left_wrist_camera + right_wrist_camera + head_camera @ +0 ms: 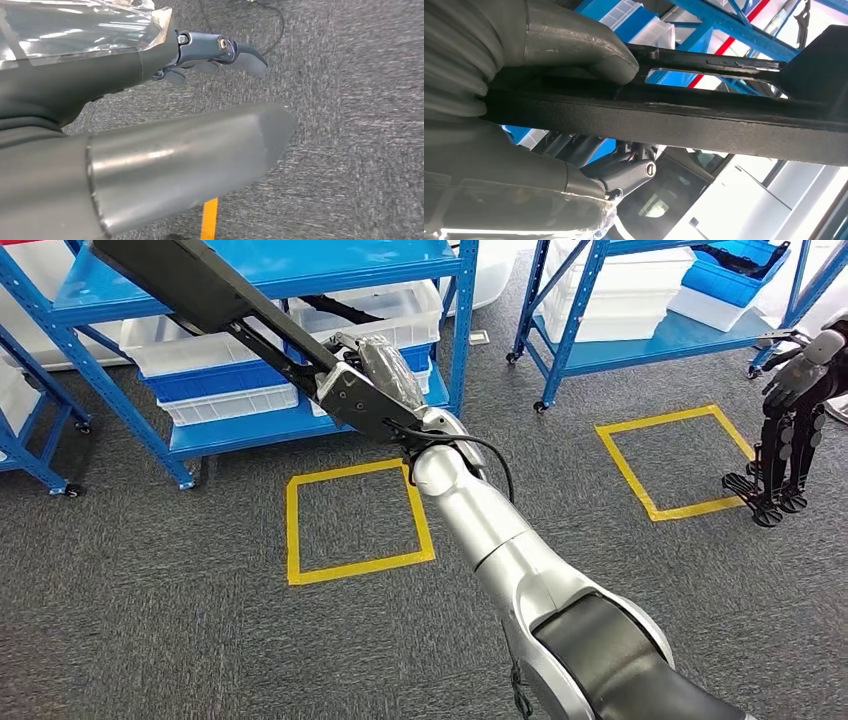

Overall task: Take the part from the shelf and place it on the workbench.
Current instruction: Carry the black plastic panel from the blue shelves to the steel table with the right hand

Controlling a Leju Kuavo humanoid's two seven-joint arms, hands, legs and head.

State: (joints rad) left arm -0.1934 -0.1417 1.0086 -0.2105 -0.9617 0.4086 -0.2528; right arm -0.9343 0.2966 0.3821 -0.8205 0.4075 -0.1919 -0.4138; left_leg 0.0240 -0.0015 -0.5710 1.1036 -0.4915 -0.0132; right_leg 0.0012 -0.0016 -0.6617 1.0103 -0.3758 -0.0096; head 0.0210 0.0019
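Two blue steel shelf racks stand along the top of the head view, the nearer blue rack (300, 420) at upper left holding white and blue plastic bins (215, 375), the second blue rack (650, 340) at upper right holding white trays and a blue crate. Under them a dark grey, coarse-woven carpet floor (150, 620) fills the frame, marked with two yellow tape squares, one (355, 520) at centre and one (680, 460) to the right. A dark jointed robot with legs stands at the right edge. The silver right arm (520, 560) rises from lower right towards the centre, and its right hand (385, 375) grips the long flat black metal part (200, 285), which runs diagonally up to the upper left, lifted off the shelf and crossing in front of the bins; in the right wrist view the thick grey thumb (574, 45) presses onto the rough-textured black bar (684, 125). In the left wrist view the left hand (200, 55) hangs over the carpet, thumb and dark fingers apart, holding nothing.
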